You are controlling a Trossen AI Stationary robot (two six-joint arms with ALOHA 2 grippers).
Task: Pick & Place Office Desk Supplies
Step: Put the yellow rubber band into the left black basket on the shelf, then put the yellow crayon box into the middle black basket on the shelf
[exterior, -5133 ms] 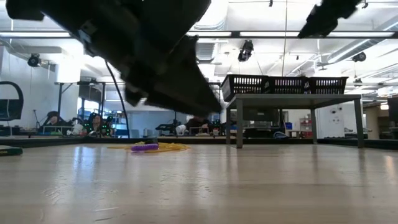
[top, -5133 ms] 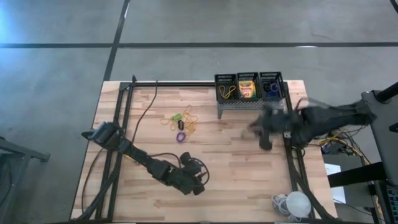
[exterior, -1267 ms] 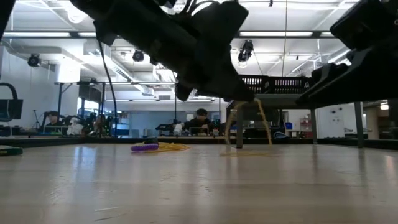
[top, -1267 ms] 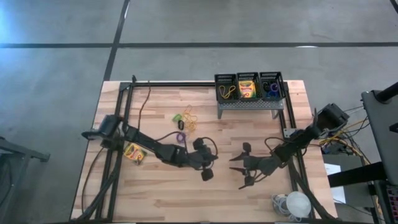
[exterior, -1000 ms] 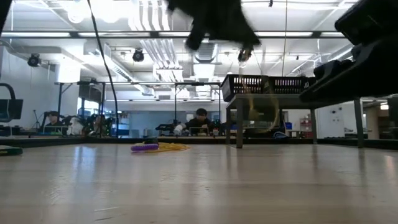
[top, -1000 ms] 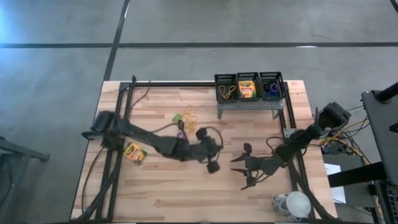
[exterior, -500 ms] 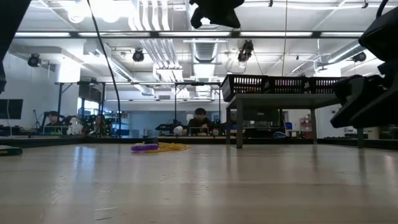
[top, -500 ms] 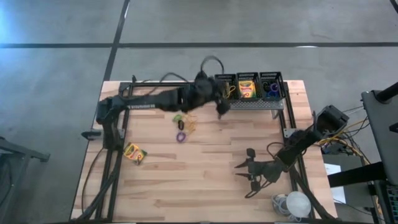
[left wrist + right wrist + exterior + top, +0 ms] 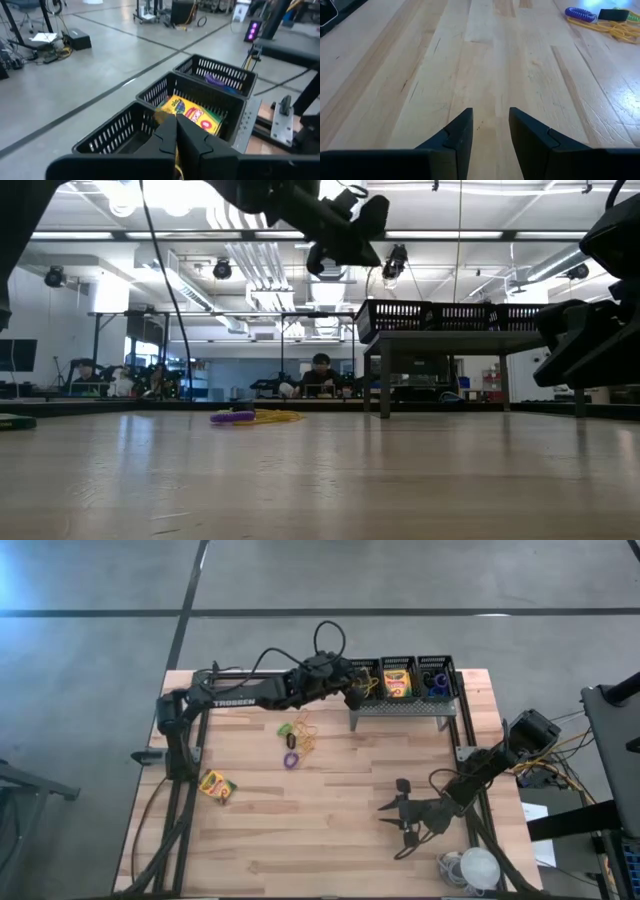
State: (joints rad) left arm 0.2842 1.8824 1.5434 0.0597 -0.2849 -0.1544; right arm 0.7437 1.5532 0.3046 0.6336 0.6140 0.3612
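Three black mesh bins [image 9: 400,678] stand on a grey perforated stand [image 9: 398,708] at the table's far edge. My left gripper [image 9: 352,695] hangs shut above the left bin [image 9: 117,132], with a sliver of a yellow rubber band [image 9: 176,169] between its fingers. A crayon box [image 9: 192,112] stands in the middle bin. A second crayon box [image 9: 216,785] lies flat at the table's left. Loose rubber bands [image 9: 303,732] and a purple ring [image 9: 291,759] lie mid-table. My right gripper [image 9: 402,820] is open over bare wood near the front right. My left gripper pinches the yellow rubber band [image 9: 176,169] between its two shut fingers, which slant down from the table's left toward the left bin. Only a yellow sliver shows behind the fingertips; the fingers hide the rest of the band.
The right bin [image 9: 220,75] holds purple and blue rings. A black ring [image 9: 289,742] and a green one [image 9: 285,728] lie beside the loose bands. Black frame rails [image 9: 190,740] run along the table's left and right sides. A white object [image 9: 478,868] sits at the front right corner.
My left gripper has risen from the middle of the table and swung toward the far edge, carrying the hanging rubber band up to the left bin. My right gripper has come down close to the table and moved well toward the near edge.
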